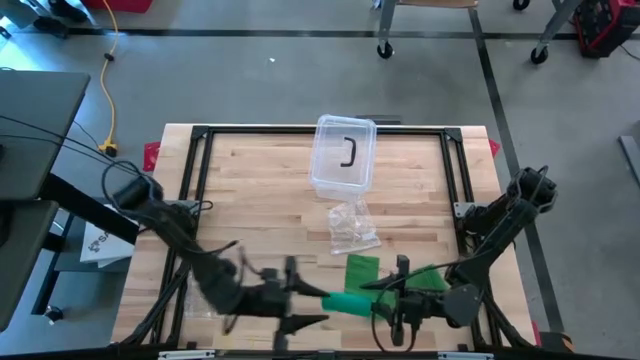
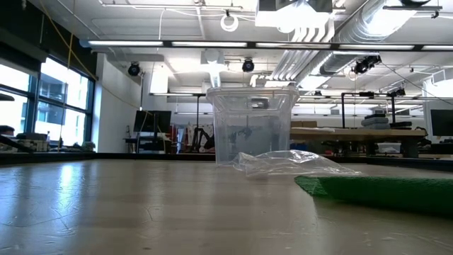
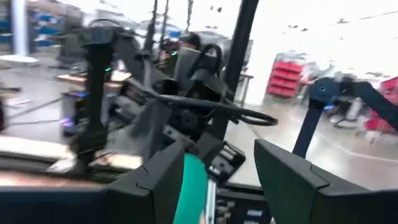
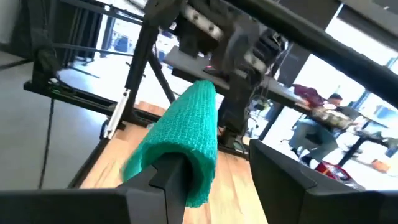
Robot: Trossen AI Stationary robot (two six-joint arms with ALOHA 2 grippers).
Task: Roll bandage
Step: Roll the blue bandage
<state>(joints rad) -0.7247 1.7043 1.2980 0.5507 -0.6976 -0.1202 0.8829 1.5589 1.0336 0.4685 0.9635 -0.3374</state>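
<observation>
Green knit bandage roll [image 1: 349, 302] held over the wooden table's [image 1: 260, 190] near edge. Left gripper [image 1: 312, 303] and right gripper [image 1: 385, 300] are each part open at one end.

A robotics lab or industrial workshop is shown. An open ceiling is seen in the low view, hung with exposed ducts [image 2: 368, 28], pipes and strip lights [image 2: 177, 44], with tall windows [image 2: 42, 106] along one side and workbenches loaded with equipment [image 2: 382, 127] ranged across the room behind. A polished concrete floor [image 1: 250, 90] marked with dark tape lines is seen from above, crossed by a yellow cable [image 1: 108, 90], and caster wheels [image 1: 384, 49] of rolling stands are parked on it. The wooden counter [image 1: 260, 190] is enclosed by a black metal frame [image 1: 200, 135]. Red tool cabinets [image 3: 289, 81] are visible in the left wrist view, and a seated person [image 4: 317, 121] is seen at a desk in the right wrist view.
</observation>
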